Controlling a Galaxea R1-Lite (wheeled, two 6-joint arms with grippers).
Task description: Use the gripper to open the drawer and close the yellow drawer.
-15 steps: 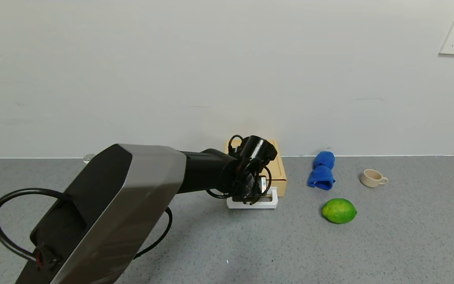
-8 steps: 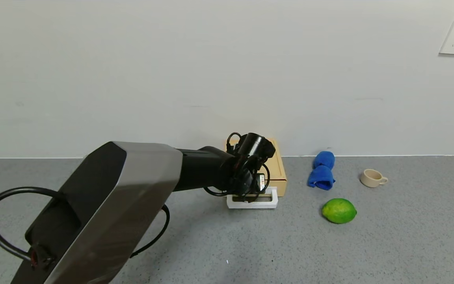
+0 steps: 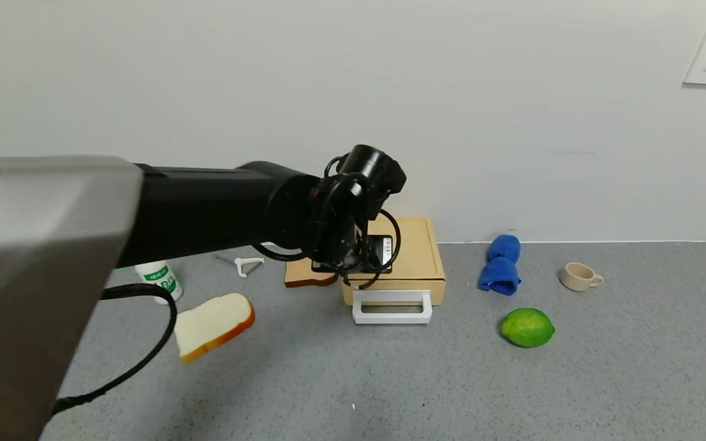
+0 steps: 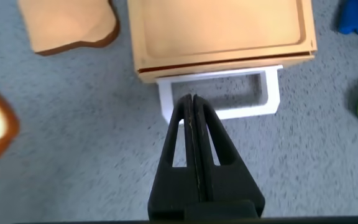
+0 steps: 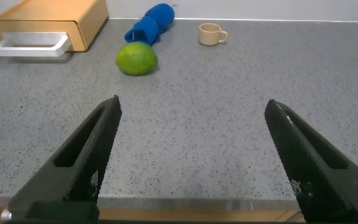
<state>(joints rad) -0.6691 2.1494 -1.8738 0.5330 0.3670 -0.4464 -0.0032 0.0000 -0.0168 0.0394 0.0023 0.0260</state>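
Showing the flat pale yellow-tan drawer (image 3: 417, 248) seated flush in its matching low box against the wall, with its white rectangular loop handle (image 3: 392, 307) projecting forward over the grey speckled surface (image 3: 512, 392). Nothing shows the tray pulled out, so whether the opening step is done cannot be read from these views; as things lie, the drawer appears shut. The black left gripper (image 4: 193, 106), its two fingers pressed together and holding nothing, hangs above the front of the drawer in the head view; the left wrist view places its tips over the handle's opening, apart from the white bar and raised clear of it. If an opening pull remains, the gripper would need to descend and hook or clasp the handle. The right gripper (image 5: 191, 162) is parked well above the table with its fingers spread wide, well apart from the drawer. A brown bread slice (image 3: 307, 275) lies just beside the box, a green lime (image 3: 527, 327) farther off.
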